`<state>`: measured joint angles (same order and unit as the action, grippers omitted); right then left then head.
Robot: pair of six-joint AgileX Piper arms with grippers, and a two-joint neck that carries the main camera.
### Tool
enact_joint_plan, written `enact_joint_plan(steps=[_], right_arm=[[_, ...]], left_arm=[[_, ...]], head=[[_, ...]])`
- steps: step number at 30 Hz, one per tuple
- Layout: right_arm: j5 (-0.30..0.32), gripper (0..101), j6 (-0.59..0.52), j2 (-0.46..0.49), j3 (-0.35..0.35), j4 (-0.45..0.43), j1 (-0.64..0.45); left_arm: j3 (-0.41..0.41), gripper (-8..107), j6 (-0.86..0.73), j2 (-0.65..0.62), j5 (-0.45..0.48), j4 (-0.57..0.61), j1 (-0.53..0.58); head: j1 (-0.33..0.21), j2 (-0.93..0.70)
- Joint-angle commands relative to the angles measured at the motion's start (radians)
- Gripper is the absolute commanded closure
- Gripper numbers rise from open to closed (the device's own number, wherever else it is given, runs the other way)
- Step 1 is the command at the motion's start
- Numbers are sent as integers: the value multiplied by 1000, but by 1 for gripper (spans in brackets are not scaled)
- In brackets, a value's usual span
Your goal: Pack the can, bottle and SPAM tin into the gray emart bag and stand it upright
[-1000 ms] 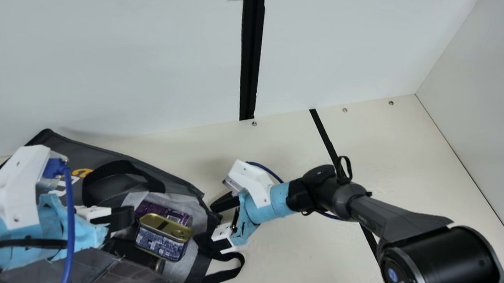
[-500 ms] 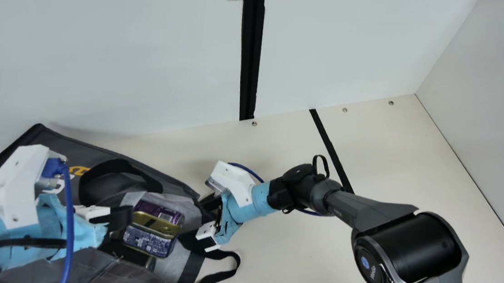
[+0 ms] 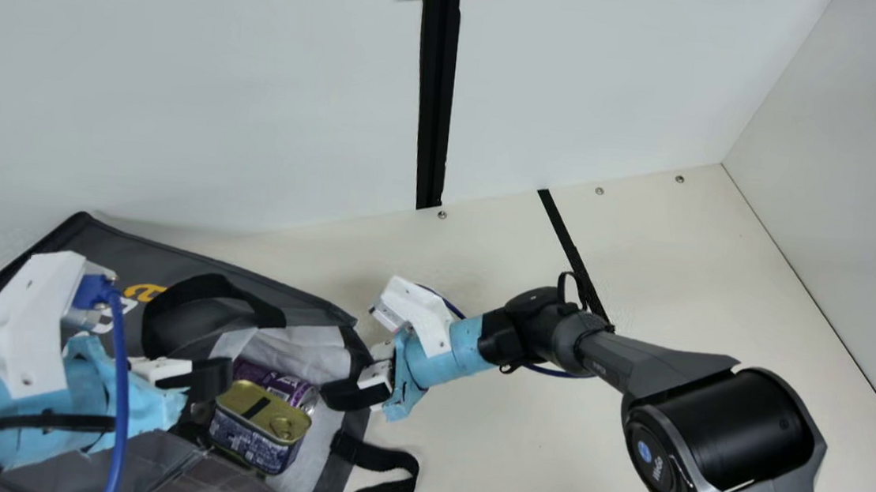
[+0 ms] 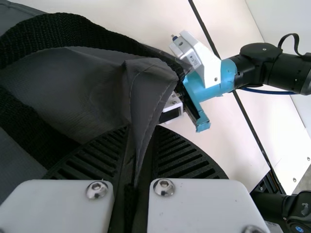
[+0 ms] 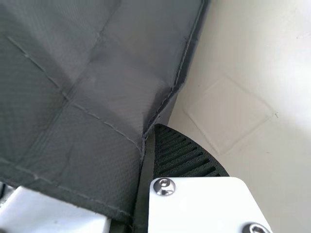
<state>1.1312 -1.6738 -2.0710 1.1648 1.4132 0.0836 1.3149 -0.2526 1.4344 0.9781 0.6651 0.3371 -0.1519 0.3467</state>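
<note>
I face a black upright strip dividing the pale back wall. Right of the strip rises a side wall; at the strip's foot, my cream table bears a screw and, rightward, maybe black tape.

Right gripper closed on bag mouth, contents shifted.
Against the gray emart bag: my right gripper went from open beside the mouth to clamped on its edge, one finger now inside. The SPAM tin slid away from that edge, lid turned more to the main view. The purple can rolled too, its end now visible.
</note>
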Motion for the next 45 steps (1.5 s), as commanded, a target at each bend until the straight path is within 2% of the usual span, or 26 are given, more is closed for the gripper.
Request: enact_joint_plan(steps=[1, 3, 11, 15, 22, 32, 45], right_arm=[[50, 101, 14, 9, -10, 33, -16], [85, 101, 26, 21, -23, 54, -31], [89, 101, 74, 121, -109, 207, 48], [89, 101, 115, 197, -142, 247, 77], [89, 101, 185, 329, -194, 289, 85], [89, 101, 273, 501, -253, 332, 35], [89, 101, 431, 718, -262, 332, -49]], left_arm=[[0, 107, 0, 0, 0, 0, 0], [0, 107, 0, 0, 0, 0, 0], [0, 107, 0, 0, 0, 0, 0], [-18, 107, 6, -23, 2, -3, 2], [1, 107, -22, -14, 3, 16, -2], [110, 107, -90, 14, 79, 43, -59], [316, 107, -171, 46, 242, 59, -131]], head=[[-23, 2], [-23, 2], [-23, 2], [-23, 2], [-23, 2], [-23, 2], [-23, 2]])
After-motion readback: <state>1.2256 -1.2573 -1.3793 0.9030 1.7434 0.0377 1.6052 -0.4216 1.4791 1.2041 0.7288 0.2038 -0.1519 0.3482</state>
